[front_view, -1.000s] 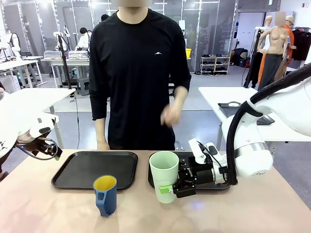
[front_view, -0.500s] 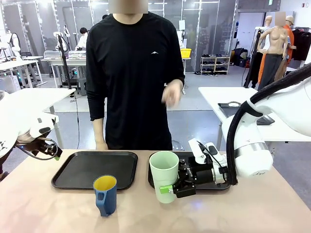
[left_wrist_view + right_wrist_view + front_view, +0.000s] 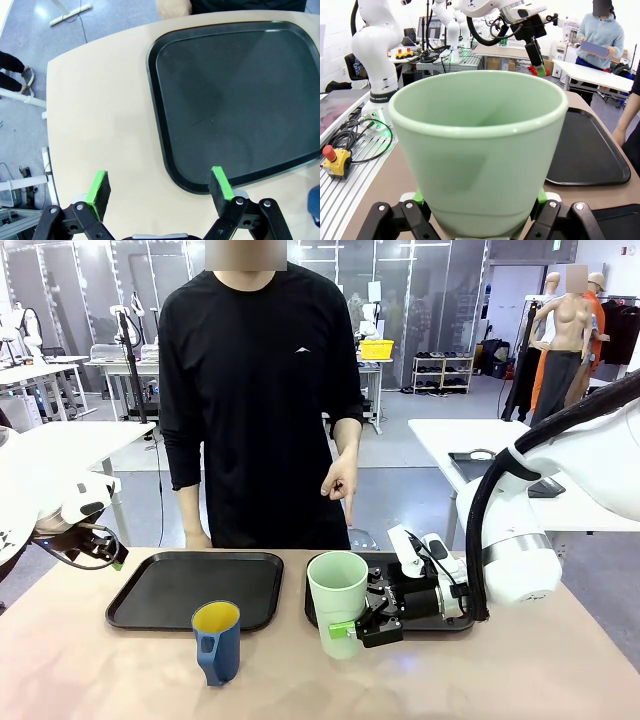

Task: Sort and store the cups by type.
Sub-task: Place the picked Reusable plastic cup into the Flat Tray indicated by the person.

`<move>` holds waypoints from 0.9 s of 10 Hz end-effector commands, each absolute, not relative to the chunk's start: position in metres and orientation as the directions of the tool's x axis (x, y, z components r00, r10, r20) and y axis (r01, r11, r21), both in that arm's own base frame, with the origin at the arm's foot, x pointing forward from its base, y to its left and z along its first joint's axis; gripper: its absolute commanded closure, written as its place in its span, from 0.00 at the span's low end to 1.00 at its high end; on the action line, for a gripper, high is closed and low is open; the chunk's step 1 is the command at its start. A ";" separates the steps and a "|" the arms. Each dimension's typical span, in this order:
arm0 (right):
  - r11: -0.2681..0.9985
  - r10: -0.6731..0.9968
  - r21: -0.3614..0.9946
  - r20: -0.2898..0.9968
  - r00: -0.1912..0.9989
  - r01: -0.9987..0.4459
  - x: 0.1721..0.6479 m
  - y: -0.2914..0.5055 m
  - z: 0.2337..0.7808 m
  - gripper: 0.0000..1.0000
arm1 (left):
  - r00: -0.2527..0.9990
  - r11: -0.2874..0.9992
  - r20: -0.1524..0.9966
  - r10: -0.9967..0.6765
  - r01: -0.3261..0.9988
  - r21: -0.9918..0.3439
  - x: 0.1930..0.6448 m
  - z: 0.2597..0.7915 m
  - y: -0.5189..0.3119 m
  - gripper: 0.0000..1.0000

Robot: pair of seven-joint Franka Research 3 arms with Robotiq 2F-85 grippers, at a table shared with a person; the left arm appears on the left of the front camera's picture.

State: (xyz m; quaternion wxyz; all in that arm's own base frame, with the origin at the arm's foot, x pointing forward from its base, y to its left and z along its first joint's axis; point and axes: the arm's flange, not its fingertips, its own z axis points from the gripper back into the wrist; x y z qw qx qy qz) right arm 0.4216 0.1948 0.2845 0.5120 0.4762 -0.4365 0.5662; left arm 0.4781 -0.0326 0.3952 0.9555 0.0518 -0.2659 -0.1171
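Across the tabletop (image 3: pixel 500 670) sat two black trays. The mint-green tumbler (image 3: pixel 337 600) was held in the air just before the right tray (image 3: pixel 372 562), and the blue mug (image 3: pixel 217 640) stood before the left tray (image 3: pixel 195 588). The right hand (image 3: pixel 345 630) gripped the tumbler's base, while the left hand (image 3: pixel 160 182) hung wide open near the left tray's corner.

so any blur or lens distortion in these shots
front view: even light, blue mug sharp; right wrist view: wide lens balloons the mint-green cup, no blur; left wrist view: table edge and black tray bow, faint sheen on the tray
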 end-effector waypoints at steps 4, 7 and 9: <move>-0.099 0.159 -0.007 0.987 -0.023 -0.995 0.422 0.197 0.285 0.53 | 0.829 0.967 0.500 -0.250 0.194 0.163 0.477 0.398 -0.033 0.00; -0.099 0.159 -0.007 0.987 -0.023 -0.995 0.422 0.197 0.285 0.53 | 0.829 0.967 0.500 -0.250 0.194 0.163 0.477 0.398 -0.033 0.00; -0.095 0.164 -0.007 0.986 -0.022 -0.995 0.422 0.195 0.284 0.15 | 0.829 0.967 0.500 -0.250 0.194 0.163 0.477 0.398 -0.033 0.00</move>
